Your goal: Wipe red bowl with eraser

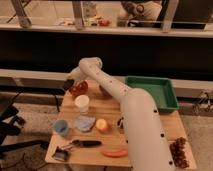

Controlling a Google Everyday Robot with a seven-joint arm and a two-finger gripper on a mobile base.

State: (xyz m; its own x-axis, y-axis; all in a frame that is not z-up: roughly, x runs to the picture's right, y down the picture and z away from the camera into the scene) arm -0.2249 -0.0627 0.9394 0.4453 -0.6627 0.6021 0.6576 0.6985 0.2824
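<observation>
The red bowl [79, 89] stands at the table's back left, just behind the white cup [81, 103]. My gripper [68, 84] is a dark shape at the end of the white arm, at the bowl's left rim and touching or just above it. A small dark block shows at the gripper's tip. I cannot tell the eraser apart from the gripper there, and no eraser lies elsewhere on the table.
On the wooden table [165, 127] are a blue pad [84, 123], a small blue cup [61, 127], a round yellow-red fruit [102, 125], a black-handled tool [82, 143] and an orange-red vegetable [115, 153]. A green tray [152, 92] sits at the back right. The purple bowl [105, 93] is half hidden behind my arm.
</observation>
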